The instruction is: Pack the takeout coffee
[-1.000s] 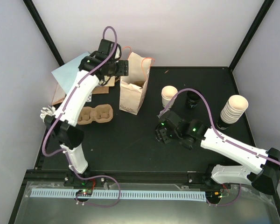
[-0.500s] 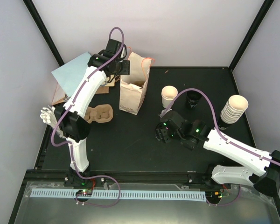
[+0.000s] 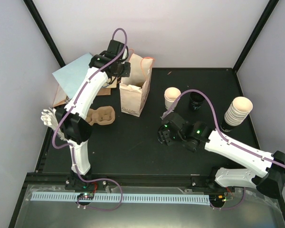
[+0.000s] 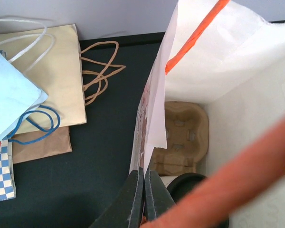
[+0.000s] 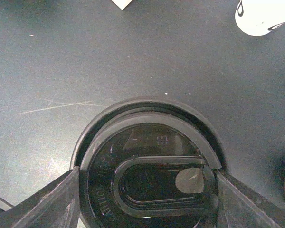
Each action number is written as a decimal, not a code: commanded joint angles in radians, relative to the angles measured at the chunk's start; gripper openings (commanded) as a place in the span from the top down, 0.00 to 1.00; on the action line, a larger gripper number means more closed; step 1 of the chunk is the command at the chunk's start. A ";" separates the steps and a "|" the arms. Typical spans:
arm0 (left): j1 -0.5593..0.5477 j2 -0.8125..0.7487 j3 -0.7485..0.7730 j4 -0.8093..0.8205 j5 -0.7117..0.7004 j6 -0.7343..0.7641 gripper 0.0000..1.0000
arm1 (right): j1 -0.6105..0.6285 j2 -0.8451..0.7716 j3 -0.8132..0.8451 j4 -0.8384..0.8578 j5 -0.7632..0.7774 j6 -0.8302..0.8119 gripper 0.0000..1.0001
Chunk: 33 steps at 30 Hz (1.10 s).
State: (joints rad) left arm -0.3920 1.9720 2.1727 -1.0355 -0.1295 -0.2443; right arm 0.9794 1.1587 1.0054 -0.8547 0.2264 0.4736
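The cup (image 5: 152, 156) stands upright on the table (image 5: 61, 57), lid up, long axis vertical, its rim between the open fingers of my right gripper (image 5: 146, 199). My left gripper (image 4: 143, 190) pinches the bag (image 4: 218, 61) wall. Inside the bag sit a tray (image 4: 185, 128) and a black lid (image 4: 192, 187).
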 commanded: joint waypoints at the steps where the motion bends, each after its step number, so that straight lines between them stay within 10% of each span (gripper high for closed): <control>1: 0.005 -0.050 0.037 -0.050 0.005 0.031 0.99 | -0.006 -0.004 0.051 -0.011 0.031 -0.007 0.28; 33: -0.052 -0.525 -0.458 0.076 0.446 -0.076 0.98 | -0.046 -0.130 0.197 -0.291 0.280 0.025 0.29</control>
State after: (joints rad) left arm -0.4320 1.5097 1.7348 -1.0458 0.1928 -0.2775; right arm 0.9463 1.0496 1.1835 -1.1122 0.4454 0.4789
